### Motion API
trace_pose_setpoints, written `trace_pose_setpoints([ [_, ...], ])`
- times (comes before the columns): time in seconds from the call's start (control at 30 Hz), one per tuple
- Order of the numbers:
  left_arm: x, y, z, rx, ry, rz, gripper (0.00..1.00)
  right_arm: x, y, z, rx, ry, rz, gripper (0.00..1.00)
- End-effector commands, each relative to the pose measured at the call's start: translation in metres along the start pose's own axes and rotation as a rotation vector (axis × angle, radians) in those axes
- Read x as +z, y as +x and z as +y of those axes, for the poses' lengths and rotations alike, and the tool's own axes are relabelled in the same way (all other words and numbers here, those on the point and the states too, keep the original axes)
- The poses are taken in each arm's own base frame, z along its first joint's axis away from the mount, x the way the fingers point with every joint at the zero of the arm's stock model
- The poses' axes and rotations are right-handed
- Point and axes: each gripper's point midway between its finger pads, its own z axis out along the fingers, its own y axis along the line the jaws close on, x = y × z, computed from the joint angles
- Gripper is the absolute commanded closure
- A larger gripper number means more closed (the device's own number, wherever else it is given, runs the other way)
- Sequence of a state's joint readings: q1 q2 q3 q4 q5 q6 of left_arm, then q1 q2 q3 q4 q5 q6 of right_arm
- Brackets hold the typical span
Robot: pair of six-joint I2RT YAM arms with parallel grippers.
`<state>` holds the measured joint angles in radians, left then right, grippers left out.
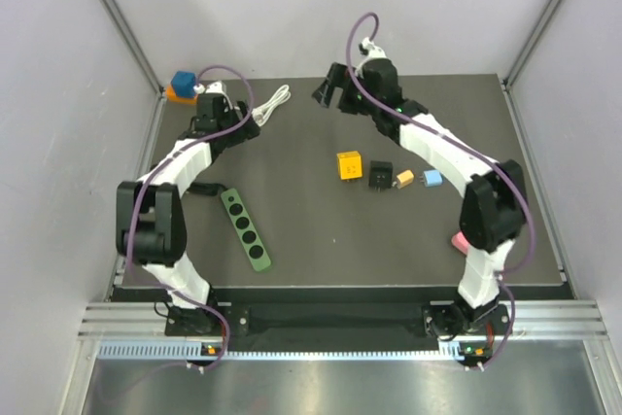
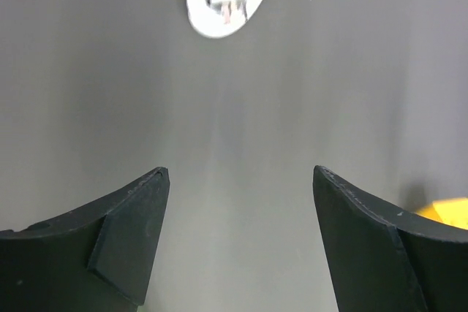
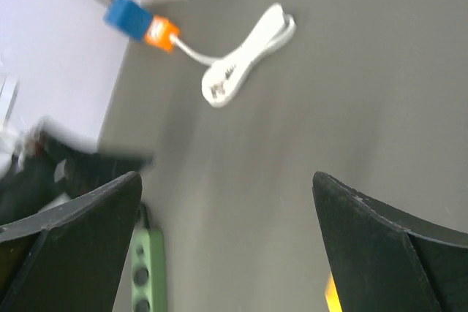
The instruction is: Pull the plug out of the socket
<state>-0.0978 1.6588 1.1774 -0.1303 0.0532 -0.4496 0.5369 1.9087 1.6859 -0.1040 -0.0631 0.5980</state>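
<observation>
**Item:** blue plug [image 3: 121, 14], seated end to end in an orange socket [image 3: 161, 32] (which block is plug and which is socket is a judgement from the lead).

**Location:** far left corner of the table [image 1: 321, 240], close to the wall. The two blocks are mated, so the pull is not yet done.

**Attached:** white cable [image 3: 245, 56], running from the orange block and lying bundled in a hank just beside it.

**Left gripper** [image 2: 240, 173]: jaws spread wide and empty, over bare table with the cable's looped end ahead. The pair lies outside its wrist view; from above it sits near, off to one side.

**Right gripper** [image 3: 227, 177]: jaws fully apart and empty, over the far middle of the table. The pair shows high in its view, well apart from the fingertips.

**Reason for both being open, probably:** one must steady the socket while the other draws the plug.

**Also present:**
- green power strip [image 1: 245, 228], near left
- yellow adapter [image 1: 349, 164] and black adapter [image 1: 381, 175], centre
- pink object [image 1: 459, 240], right edge
</observation>
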Motion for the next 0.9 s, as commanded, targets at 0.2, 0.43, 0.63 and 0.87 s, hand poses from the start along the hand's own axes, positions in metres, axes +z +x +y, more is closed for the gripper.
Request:
trace_pose_setpoints([
  [0.2,0.100,-0.036,0.007,0.262,-0.002,-0.025,0.18,-0.101,0.037,-0.012,-0.071,-0.094,0.060,0.00],
  [0.43,0.147,-0.040,0.016,0.302,-0.030,-0.035,0.20,-0.152,0.053,-0.022,-0.098,-0.098,0.051,0.00],
  [0.63,0.180,-0.036,0.012,0.313,0.003,0.011,0.21,-0.165,0.058,-0.029,-0.105,-0.103,0.043,0.00],
  [0.87,0.186,-0.025,-0.008,0.221,0.100,0.049,0.52,-0.161,0.066,-0.033,-0.092,-0.112,0.066,0.00],
])
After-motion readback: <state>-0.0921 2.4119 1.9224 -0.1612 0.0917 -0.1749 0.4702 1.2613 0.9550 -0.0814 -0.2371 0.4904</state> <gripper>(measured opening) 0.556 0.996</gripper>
